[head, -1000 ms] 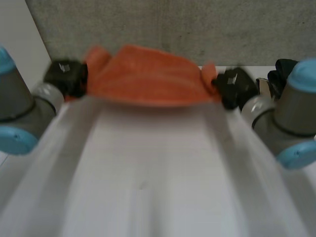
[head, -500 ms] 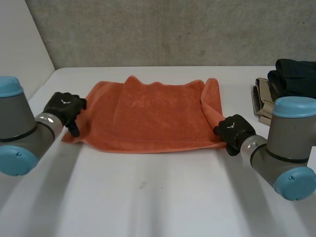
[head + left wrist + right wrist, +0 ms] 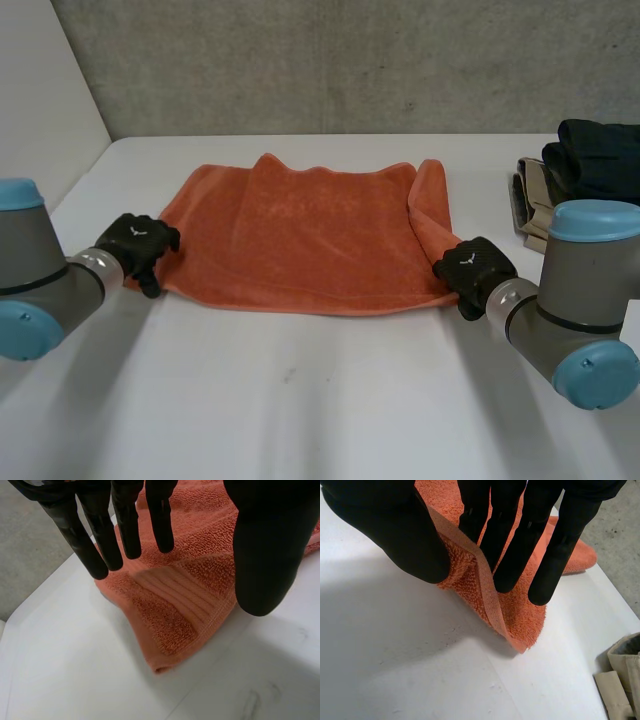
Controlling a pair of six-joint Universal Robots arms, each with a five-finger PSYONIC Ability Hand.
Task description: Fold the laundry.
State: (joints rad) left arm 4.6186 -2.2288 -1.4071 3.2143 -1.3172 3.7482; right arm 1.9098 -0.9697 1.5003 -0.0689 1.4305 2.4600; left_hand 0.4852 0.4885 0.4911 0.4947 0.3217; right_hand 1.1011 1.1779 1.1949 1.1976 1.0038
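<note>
An orange towel (image 3: pixel 300 240) lies spread out on the white table (image 3: pixel 320 400), its near edge towards me. My left hand (image 3: pixel 135 245) hovers at the towel's near left corner. In the left wrist view its fingers (image 3: pixel 100 535) and thumb (image 3: pixel 265 545) are straight and spread, and the towel corner (image 3: pixel 185 600) lies flat and free on the table under them. My right hand (image 3: pixel 470 268) is at the near right corner. There the thumb (image 3: pixel 395 535) and fingers pinch the towel's hemmed edge (image 3: pixel 485 580), lifting it slightly off the table.
A pile of folded clothes sits at the table's far right, a dark garment (image 3: pixel 600 155) on top of beige cloth (image 3: pixel 530 205), close to my right arm. The beige cloth (image 3: pixel 620 680) lies beyond the right hand. A grey wall stands behind the table.
A second ago both hands held the towel up by its corners; it now lies on the table. The left hand has let go of its corner and drawn back slightly towards me.
</note>
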